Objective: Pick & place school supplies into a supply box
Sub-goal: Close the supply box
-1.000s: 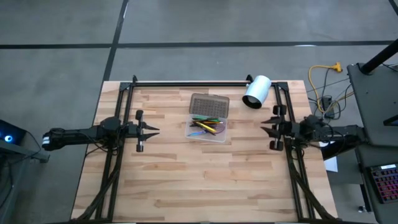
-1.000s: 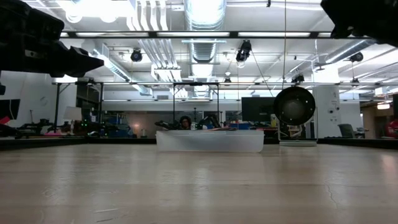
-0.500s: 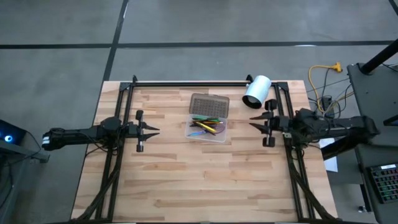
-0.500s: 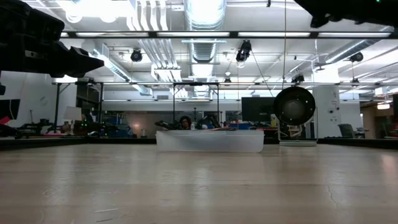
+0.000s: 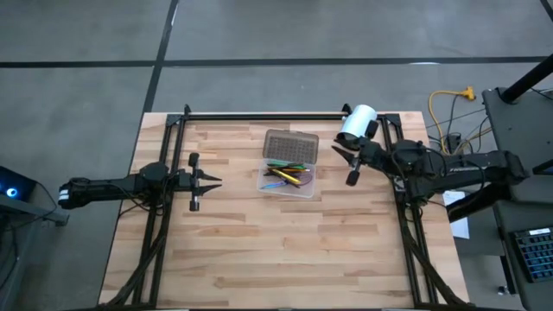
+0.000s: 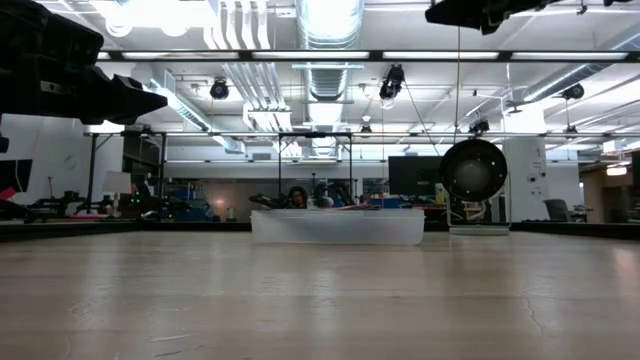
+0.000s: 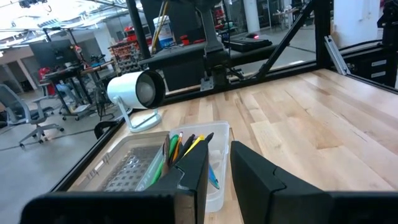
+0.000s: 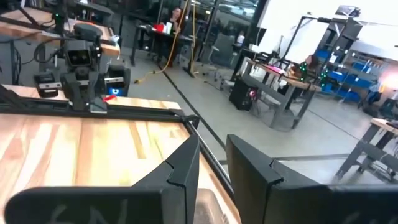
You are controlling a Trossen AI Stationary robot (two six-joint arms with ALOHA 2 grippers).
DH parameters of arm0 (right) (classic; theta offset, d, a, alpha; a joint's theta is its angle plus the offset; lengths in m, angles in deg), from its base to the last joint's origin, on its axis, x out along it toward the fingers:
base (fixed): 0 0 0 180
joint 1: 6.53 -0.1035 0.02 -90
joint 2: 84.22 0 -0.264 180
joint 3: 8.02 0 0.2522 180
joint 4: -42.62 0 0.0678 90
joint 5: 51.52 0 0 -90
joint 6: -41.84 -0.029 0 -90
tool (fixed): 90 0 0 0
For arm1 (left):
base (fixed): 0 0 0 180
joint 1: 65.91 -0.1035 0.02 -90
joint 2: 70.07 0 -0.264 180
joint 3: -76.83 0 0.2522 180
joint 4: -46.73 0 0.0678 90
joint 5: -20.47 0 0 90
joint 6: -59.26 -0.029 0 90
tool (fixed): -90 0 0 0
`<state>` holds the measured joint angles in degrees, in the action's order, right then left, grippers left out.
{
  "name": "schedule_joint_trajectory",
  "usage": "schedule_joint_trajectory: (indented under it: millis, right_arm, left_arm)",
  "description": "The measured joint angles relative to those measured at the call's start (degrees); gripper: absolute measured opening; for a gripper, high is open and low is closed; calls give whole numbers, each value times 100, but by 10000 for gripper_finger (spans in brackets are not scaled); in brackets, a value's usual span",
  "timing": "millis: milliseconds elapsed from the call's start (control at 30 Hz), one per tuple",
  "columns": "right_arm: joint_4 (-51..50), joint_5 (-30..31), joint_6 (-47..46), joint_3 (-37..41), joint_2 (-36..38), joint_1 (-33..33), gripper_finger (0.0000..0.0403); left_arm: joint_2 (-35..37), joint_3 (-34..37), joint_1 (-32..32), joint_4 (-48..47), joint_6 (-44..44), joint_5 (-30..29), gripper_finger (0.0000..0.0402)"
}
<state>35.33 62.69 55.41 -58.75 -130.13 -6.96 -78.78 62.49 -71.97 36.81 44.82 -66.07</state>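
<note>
The supply box [image 5: 289, 164] lies open mid-table, its grey lid [image 5: 290, 147] folded flat toward the far edge. The school supplies [image 5: 285, 175], pencils and pens in green, yellow, orange and blue, lie inside the translucent tray [image 7: 217, 186]. I cannot make out the scissors. My left gripper [image 5: 216, 181] hovers to the box's left, pointing at it, fingers a narrow gap apart [image 7: 217, 146]. My right gripper [image 5: 339, 154] hovers to the box's right, near its far corner, also slightly open [image 8: 211, 140]. Neither touches anything.
A white lamp stands on its base near the far right corner, just behind my right gripper. A black frame rail [image 5: 259, 115] runs along the far edge, with struts down both sides. Bare wood fills the near half of the table [image 5: 285, 250].
My right gripper has moved from the table's right edge toward the left and the far edge, closing on the box's right side, and has turned to point toward the far left. The left arm and the box have kept still.
</note>
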Motion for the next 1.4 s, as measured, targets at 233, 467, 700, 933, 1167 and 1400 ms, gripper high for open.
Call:
schedule_joint_trajectory:
  millis: [233,467,700,933,1167,1400]
  right_arm:
    - [-28,-3,-16,-393,-524,70,73]
    - [-44,-3,-10,-507,-1135,343,73]
    - [-30,-14,-13,-693,-1643,626,73]
    - [-30,-17,-11,-784,-1916,690,73]
    - [-26,-17,-9,-842,-1924,686,73]
    - [-28,-18,-40,-842,-1919,686,73]
  left_arm:
    - [0,0,0,-13,0,0,54]
    - [0,1,0,-15,0,0,54]
    - [0,0,-1,-19,0,0,54]
    - [0,0,-1,-21,0,1,54]
    - [-2,0,0,-22,0,0,54]
    - [0,-2,-2,-22,0,0,54]
